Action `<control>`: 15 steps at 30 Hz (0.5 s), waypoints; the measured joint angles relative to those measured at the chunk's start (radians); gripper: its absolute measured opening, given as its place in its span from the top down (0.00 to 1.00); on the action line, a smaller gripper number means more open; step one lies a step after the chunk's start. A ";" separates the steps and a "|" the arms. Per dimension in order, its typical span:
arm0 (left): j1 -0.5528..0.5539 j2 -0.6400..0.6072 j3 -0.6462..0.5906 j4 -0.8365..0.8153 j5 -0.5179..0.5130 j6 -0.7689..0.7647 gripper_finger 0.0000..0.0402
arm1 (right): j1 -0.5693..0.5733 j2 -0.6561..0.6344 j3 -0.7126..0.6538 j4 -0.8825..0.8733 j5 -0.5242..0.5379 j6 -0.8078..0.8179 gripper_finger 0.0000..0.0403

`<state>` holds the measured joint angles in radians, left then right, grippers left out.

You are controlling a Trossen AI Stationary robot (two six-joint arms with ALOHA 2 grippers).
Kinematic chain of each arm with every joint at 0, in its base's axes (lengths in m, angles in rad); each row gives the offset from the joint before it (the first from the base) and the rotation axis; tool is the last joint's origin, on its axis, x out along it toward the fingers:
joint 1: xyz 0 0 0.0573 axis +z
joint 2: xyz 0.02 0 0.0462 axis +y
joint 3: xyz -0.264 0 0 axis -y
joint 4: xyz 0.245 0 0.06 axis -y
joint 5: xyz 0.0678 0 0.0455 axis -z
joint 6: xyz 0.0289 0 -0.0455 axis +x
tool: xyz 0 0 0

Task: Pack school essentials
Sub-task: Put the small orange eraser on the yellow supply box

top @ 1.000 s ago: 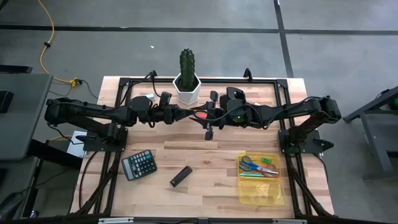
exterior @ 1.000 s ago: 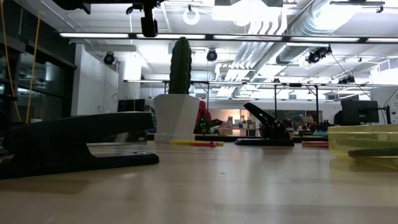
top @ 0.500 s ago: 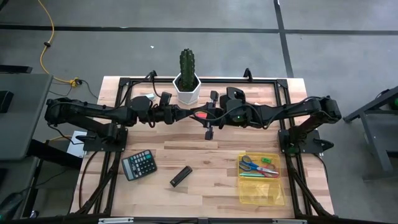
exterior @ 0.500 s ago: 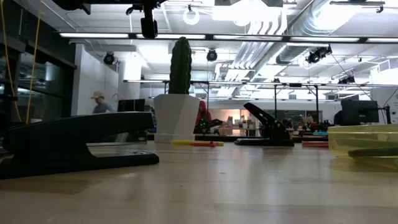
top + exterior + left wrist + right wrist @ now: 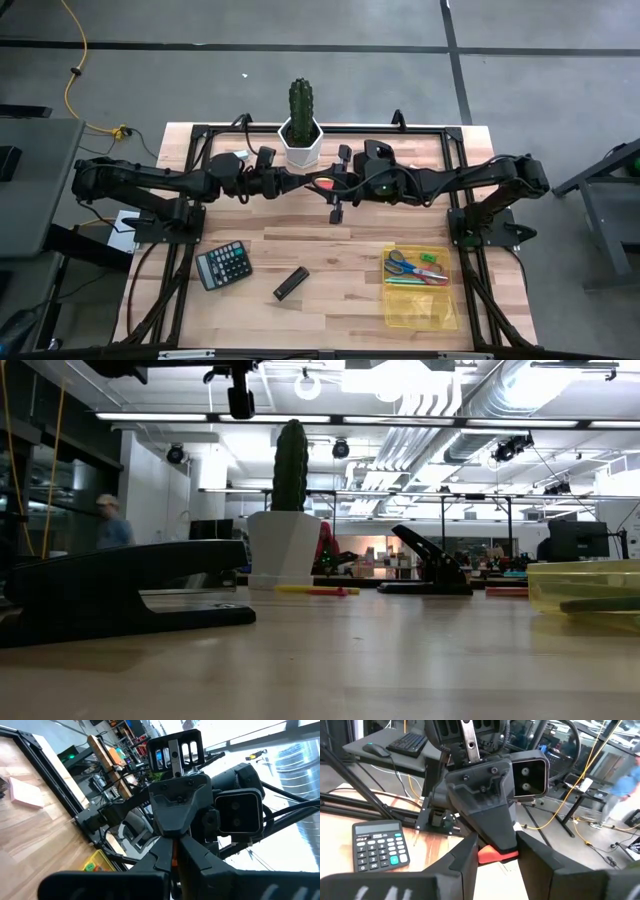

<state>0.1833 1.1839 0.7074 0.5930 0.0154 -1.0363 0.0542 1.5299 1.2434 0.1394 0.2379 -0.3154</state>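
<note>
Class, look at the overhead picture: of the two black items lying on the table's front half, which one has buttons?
The calculator, left of the plain black bar, which shows no keys.

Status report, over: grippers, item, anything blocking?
Left gripper shut on red item, mid-air over table back centre. Right gripper nose to nose with it. Scissors in yellow tray. Nothing blocking seen.

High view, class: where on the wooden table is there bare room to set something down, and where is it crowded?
Bare wood lies between the black bar-shaped stapler and the yellow transparent tray, and along the near edge of the light wooden table below the black calculator. It is crowded at the back, where both pincers meet beside the white-potted cactus.
</note>
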 joint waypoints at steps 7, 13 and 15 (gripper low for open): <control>0.001 0.000 0.000 0.041 0.000 0.021 1.00 | -0.008 -0.001 0.001 0.011 0.002 0.000 0.71; 0.001 0.000 0.000 0.046 0.000 0.037 1.00 | -0.008 -0.001 0.001 0.010 0.006 0.001 0.71; 0.001 -0.001 0.000 0.039 -0.001 0.036 1.00 | -0.008 -0.001 0.001 0.019 0.006 0.000 0.71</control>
<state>0.1844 1.1827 0.7071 0.6316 0.0144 -1.0000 0.0460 1.5292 1.2442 0.1589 0.2436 -0.3149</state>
